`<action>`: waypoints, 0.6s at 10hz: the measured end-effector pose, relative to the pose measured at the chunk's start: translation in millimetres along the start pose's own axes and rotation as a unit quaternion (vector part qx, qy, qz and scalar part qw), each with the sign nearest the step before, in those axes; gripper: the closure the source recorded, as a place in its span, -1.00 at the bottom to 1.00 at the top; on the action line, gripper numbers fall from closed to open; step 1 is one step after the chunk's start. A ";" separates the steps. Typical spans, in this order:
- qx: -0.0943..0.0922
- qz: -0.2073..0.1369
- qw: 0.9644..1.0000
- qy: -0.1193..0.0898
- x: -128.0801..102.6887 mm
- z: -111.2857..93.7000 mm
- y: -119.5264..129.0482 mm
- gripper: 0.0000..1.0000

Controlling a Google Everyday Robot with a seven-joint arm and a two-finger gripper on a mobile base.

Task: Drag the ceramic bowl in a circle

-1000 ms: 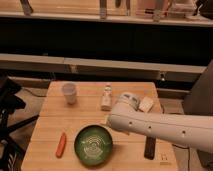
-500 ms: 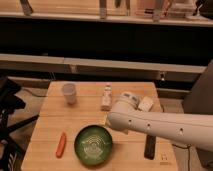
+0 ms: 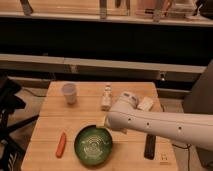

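Near the front edge of the pale wooden table [image 3: 47,127] sits the wide, dark green ceramic bowl [image 3: 93,145] with pale rings inside. The gripper [image 3: 106,121] hangs at the end of the white arm, just over the bowl's far right rim. Its jaws are spread wide and nothing shows between them, though the wrist hides most of the fingers.

The main risk is a poor catch on the rim. A finger landing on the sloped glaze could slip off, or tip the shallow bowl instead of sliding it. A wide circle could push the slim orange carrot-like piece [image 3: 61,144] just to the left, or knock the dark rectangular block [image 3: 149,146] on the right. Swinging toward the camera could carry the bowl off the table edge.
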 end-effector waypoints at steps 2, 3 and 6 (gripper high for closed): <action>0.005 -0.010 1.000 -0.009 -2.7 3.7 -0.3 -0.60; 0.007 -0.014 1.000 -0.014 -4.3 5.7 -1.5 -0.60; 0.014 -0.019 0.999 -0.025 -6.6 14.8 3.7 -0.60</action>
